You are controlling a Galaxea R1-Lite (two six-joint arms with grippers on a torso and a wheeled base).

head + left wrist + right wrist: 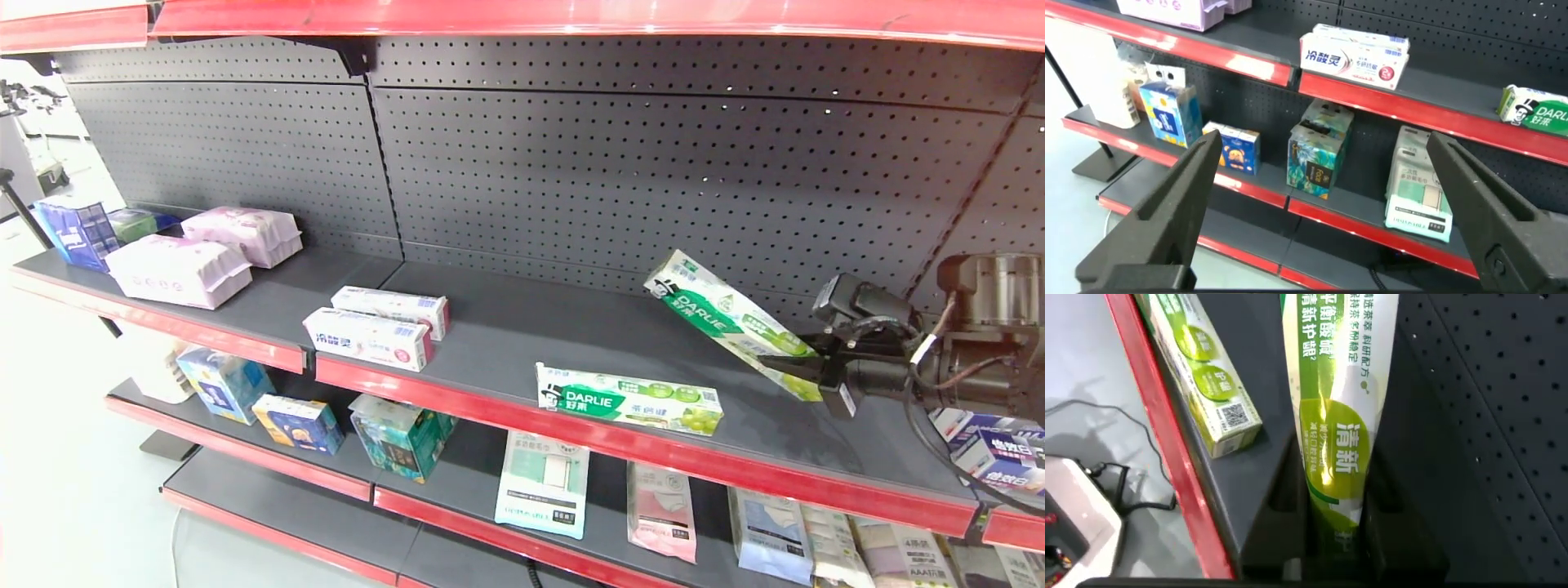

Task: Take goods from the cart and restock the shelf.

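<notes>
- Clamped end-on in my right pincer [780, 365]: toothpaste box [710, 310], tilted over shelf [522, 327], likely to land behind its twin [629, 398].
- My left pincer [1323, 137] hangs wide, empty.

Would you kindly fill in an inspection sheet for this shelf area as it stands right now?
Surface: dark grey metal shelf with red front edge, partly stocked.
Job's things: green-and-white toothpaste box held tilted, far end raised; matching green-and-white box lying flat near the front edge.
Clutter: two white-and-pink toothpaste boxes; two pale pink wrapped packs; blue packs at the far left.
Grippers: right gripper shut on the tilted box; left gripper open, empty, facing the lower shelves.
Cables: black cable looping at the right wrist.
Surroundings: black perforated back panel; lower shelves carrying boxes and packets.
</notes>
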